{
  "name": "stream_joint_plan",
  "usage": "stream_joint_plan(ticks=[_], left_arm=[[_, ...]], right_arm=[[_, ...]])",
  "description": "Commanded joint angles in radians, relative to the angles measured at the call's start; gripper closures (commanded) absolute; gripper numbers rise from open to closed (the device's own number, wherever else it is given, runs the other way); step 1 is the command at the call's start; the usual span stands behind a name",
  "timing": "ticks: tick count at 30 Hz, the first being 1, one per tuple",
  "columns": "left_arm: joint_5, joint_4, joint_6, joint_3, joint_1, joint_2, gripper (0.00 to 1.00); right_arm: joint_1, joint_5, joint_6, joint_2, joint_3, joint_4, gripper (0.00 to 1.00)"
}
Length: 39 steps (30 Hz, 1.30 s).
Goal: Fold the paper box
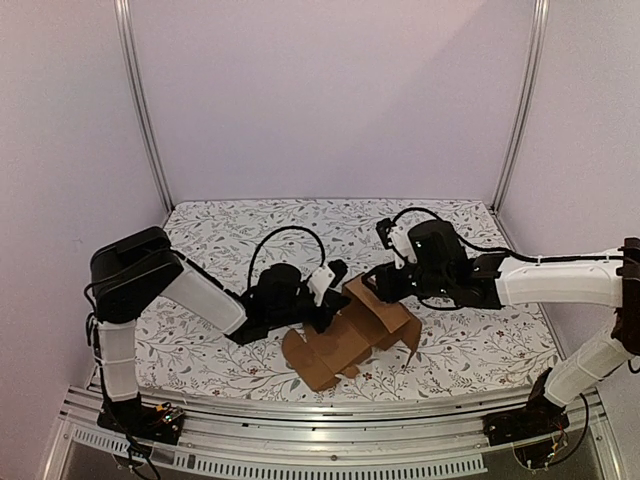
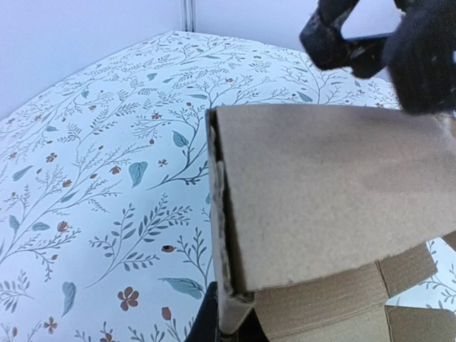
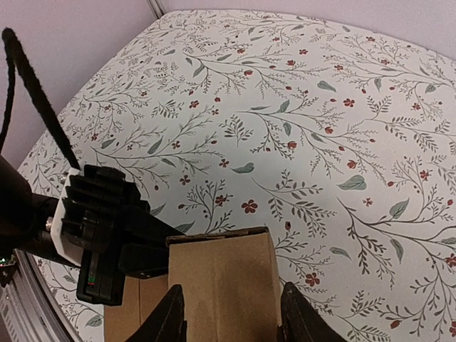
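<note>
Paper box [image 1: 352, 333] on floral cloth [image 1: 230, 240], right fingers [image 3: 169, 320] astride it

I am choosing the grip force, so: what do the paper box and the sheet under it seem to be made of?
The paper box looks like plain brown cardboard, matt: its cut edge shows thickness and a fibrous surface. The sheet seems a printed cloth or vinyl cover, matt, with a leaf-and-flower pattern; which one, the pictures leave open.
</note>
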Motion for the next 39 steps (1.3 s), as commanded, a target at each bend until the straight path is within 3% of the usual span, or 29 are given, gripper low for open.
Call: stream_joint_plan(ticks=[1,5,10,14,20,26,36,39], left_arm=[[-0.047,-0.117,-0.006,0.000,-0.004,-0.075,1.00],[-0.044,-0.208,-0.035,0.017,-0.004,-0.108,1.00],[0.029,-0.212,-0.025,0.011,-0.004,-0.103,1.00],[0.076,-0.184,-0.012,0.017,-0.004,-0.064,1.00],[0.099,-0.117,0.000,0.015,-0.003,-0.027,1.00],[0.128,-0.059,0.001,0.013,-0.004,0.011,1.00],[0.148,0.026,-0.017,-0.009,-0.004,0.053,1.00],[0.160,0.044,-0.019,-0.011,-0.004,0.061,0.91]], right_arm=[[-0.018,0.024,-0.035,-0.091,0.032,-0.136,0.52],[-0.052,-0.010,-0.052,-0.152,0.028,-0.177,0.41],[-0.121,-0.178,-0.039,-0.148,0.061,-0.269,0.32],[-0.132,-0.254,-0.043,-0.086,0.106,-0.363,0.30],[-0.135,-0.319,-0.007,-0.017,0.107,-0.371,0.30],[-0.140,-0.351,0.030,0.054,0.135,-0.370,0.35],[-0.141,-0.422,0.058,0.125,0.136,-0.365,0.54],[-0.141,-0.428,0.064,0.124,0.129,-0.366,0.57]])
